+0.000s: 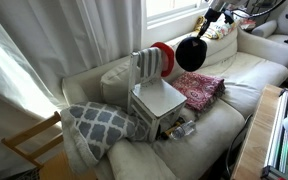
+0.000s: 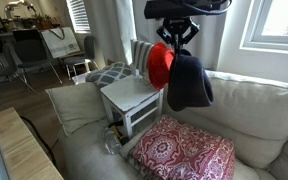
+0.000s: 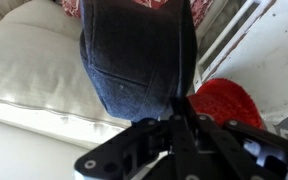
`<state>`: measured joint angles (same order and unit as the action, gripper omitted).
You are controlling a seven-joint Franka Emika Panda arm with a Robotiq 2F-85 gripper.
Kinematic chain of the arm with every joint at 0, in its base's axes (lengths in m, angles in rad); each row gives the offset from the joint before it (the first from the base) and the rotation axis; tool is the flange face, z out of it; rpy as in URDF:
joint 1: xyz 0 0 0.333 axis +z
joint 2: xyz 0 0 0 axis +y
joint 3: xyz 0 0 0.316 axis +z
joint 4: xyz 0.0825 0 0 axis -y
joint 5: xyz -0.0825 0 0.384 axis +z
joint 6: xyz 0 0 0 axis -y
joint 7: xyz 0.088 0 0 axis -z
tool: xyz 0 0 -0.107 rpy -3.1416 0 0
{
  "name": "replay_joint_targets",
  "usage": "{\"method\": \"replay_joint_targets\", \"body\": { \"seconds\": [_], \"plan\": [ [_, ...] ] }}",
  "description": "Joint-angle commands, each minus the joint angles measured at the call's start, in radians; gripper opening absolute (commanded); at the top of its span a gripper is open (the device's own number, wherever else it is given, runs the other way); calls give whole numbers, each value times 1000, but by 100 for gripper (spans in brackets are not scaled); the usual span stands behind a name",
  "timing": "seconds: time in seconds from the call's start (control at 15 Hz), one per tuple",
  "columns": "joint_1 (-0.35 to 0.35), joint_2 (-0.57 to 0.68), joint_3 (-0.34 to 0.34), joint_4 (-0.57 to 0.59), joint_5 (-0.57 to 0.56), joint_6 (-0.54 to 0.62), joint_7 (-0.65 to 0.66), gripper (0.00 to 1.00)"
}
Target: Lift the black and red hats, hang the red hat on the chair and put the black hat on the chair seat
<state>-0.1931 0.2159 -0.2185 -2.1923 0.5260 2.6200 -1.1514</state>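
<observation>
Here, in an exterior view, the pincer [image 1: 203, 30] reaches in from the upper corner and is clamped shut on the top of the black hat [image 1: 191, 55], which hangs in the air below it. Just beside that load, the red hat [image 1: 164, 58] sits on the slatted back of the chair [image 1: 156, 98]. Below the pincer a patterned cloth [image 1: 197, 90] lies flat on the surface [image 1: 254, 75], a pale sofa. Well away from the pincer, past the chair, are a lattice pillow [image 1: 99, 122], a wooden chair [image 1: 29, 142] and a long curtain [image 1: 24, 50].

In an exterior view from the sofa's front, the black hat [image 2: 189, 85] droops limp under the pincer [image 2: 174, 38], held off the chair [image 2: 129, 97]. The red hat [image 2: 160, 65] is partly hidden behind it. Only here does the dim room far behind the pincer show.

In the wrist view, the pincer [image 3: 179, 108] has its fingers drawn together on dark fabric. The black hat [image 3: 139, 60] fills the middle, the red hat [image 3: 224, 100] lies close beside the fingers, and white slats [image 3: 246, 40] show beyond it.
</observation>
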Motion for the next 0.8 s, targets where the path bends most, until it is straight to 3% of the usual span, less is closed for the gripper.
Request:
{"method": "replay_joint_targets", "body": {
  "seconds": [0.0,0.2,0.27,0.33,0.4,0.73],
  "plan": [
    [-12,-131,17,-114,-180,-83,136,1],
    [-1,-207,37,-163,-237,-157,192,1],
    [1,-232,50,-172,-206,-195,172,1],
    [-8,-155,42,-115,-194,-150,154,1],
    [-3,-171,45,-122,-194,-159,154,5],
    [-9,-162,46,-118,-194,-158,154,5]
  ]
}}
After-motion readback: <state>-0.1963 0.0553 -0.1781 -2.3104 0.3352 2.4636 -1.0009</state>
